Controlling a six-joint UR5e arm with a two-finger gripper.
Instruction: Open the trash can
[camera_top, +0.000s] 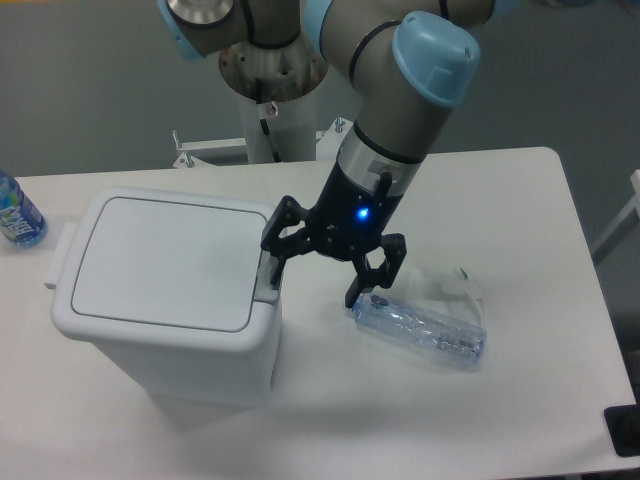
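The trash can (165, 300), a big white boxy bin, stands on the left half of the table with its flat lid (165, 260) down. A grey push-button (266, 290) sits on its right rim. My gripper (315, 278) hangs open at the can's right side. Its left fingertip (272, 272) is right over the grey button, apparently touching it. The right fingertip (356, 292) hovers just left of a crushed bottle. Nothing is held between the fingers.
A crushed clear plastic bottle (420, 330) lies on the table right of the gripper. A blue-labelled water bottle (15, 215) stands at the far left edge. A dark object (625, 430) sits at the lower right corner. The robot base (272, 90) rises behind the can.
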